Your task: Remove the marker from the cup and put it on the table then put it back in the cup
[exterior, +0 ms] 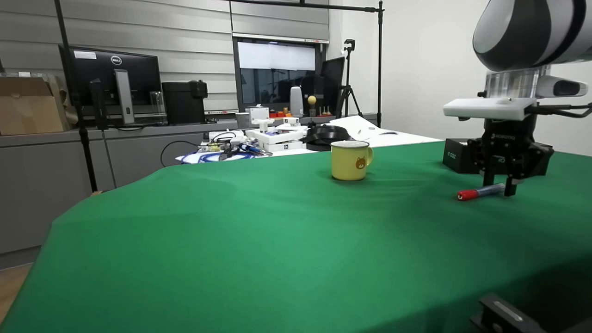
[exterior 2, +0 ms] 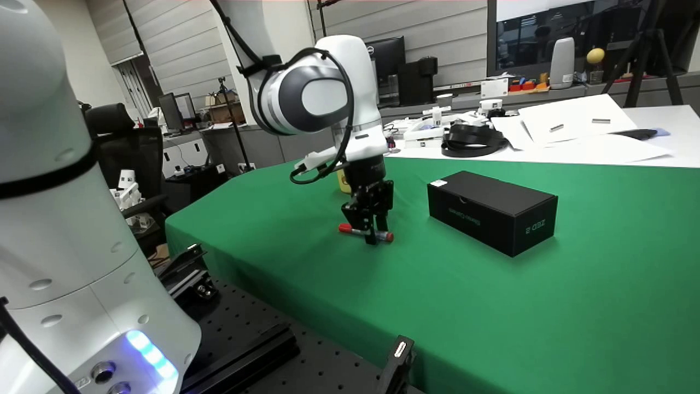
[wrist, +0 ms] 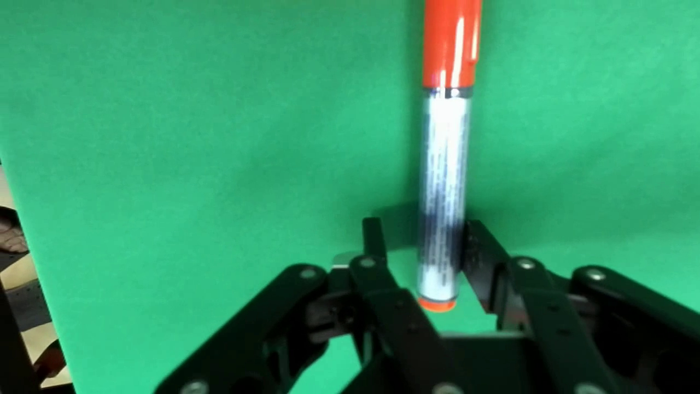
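Fingers parted, my gripper straddles the marker, which lies on the table twelve to six o'clock in the wrist view, nearer my three-o'clock finger.

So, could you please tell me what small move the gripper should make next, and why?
I would probably close the gripper on the marker: it lies on the table between the open fingers, with a gap on one side, and has yet to go back into the mug.
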### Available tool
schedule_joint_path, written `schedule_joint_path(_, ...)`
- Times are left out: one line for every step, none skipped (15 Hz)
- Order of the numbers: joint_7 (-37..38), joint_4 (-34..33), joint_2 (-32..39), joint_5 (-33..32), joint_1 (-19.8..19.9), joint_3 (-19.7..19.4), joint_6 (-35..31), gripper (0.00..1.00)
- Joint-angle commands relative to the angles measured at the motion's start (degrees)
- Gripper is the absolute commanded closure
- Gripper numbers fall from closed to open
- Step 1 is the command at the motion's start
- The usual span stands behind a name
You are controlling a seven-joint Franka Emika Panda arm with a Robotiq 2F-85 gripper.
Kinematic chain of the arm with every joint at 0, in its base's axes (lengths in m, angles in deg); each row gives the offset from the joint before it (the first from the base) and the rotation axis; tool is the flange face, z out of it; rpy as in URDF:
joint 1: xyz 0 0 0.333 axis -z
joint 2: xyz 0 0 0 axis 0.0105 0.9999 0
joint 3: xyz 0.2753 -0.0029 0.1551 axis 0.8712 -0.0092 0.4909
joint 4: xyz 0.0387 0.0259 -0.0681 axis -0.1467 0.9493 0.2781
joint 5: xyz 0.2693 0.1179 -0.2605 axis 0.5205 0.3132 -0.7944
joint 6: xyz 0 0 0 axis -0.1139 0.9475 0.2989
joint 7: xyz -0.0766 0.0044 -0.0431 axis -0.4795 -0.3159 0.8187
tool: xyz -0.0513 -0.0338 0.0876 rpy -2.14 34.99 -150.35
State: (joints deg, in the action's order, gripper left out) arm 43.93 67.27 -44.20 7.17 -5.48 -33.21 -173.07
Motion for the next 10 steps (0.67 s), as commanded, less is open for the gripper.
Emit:
schedule_joint_path(-0.98, -0.35, -0.04, 1.38, 1.06, 0.8, 0.97, 0.88)
schedule_joint_path(-1.05, -0.41, -0.06, 1.64, 1.09, 0.82, 1.06, 0.95)
schedule_joint_path(-1.09, -0.5, -0.09, 1.8, 1.07, 0.81, 1.12, 0.99)
schedule_joint_path(-1.03, -0.71, -0.22, 1.78, 0.93, 0.83, 1.07, 0.96)
schedule_joint_path(-0.76, -1.12, -0.18, 2.03, 0.69, 1.26, 1.04, 0.95)
schedule_joint_path(-0.62, -1.44, -0.36, 2.13, 0.53, 1.52, 1.06, 0.95)
schedule_joint_path(-0.54, -1.9, -0.78, 2.35, 0.38, 2.09, 1.14, 0.95)
schedule_joint_path(-0.31, -2.5, -1.06, 2.25, -0.03, 2.34, 1.05, 0.95)
schedule_joint_path(-0.12, -3.16, -1.24, 2.15, -0.33, 2.63, 1.15, 0.95)
schedule_joint_path(0.05, -3.82, -1.49, 2.04, -0.62, 2.88, 1.17, 0.95)
